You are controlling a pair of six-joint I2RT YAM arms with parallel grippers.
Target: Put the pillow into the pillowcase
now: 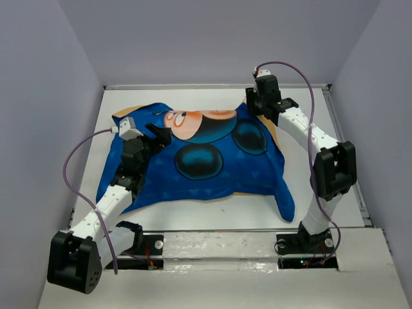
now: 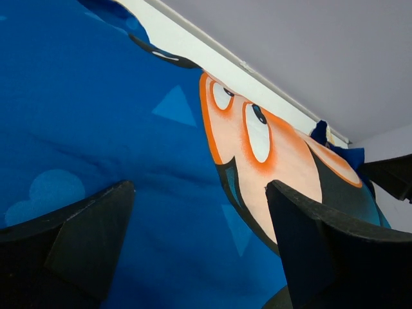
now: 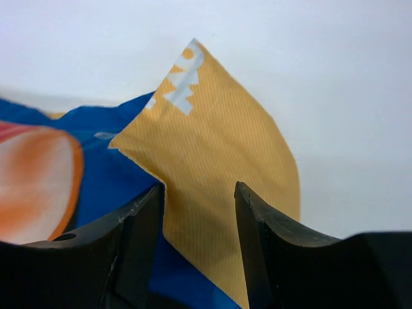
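Two arms tend the plump pillowcase (image 1: 206, 161), pillow seemingly inside: left gripper (image 2: 199, 193) gapes empty; right gripper (image 3: 198, 190) half-closed around its yellow flap (image 3: 212, 145), hold uncertain. Next: firm pinch.

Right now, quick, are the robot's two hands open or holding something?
Left gripper: wide open, empty, over the blue pillowcase.
Right gripper: half open around the pillowcase's yellow corner, not clamped yet.

A white table (image 1: 193, 219) is set inside a pale lilac enclosure. It is closed off by a back wall (image 1: 212, 38), a left wall (image 1: 32, 129) and a right wall (image 1: 386, 96). A thin metal rail (image 1: 193, 85) is fixed along its far edge. A small dark speck (image 1: 222, 208) is seen on its near part.
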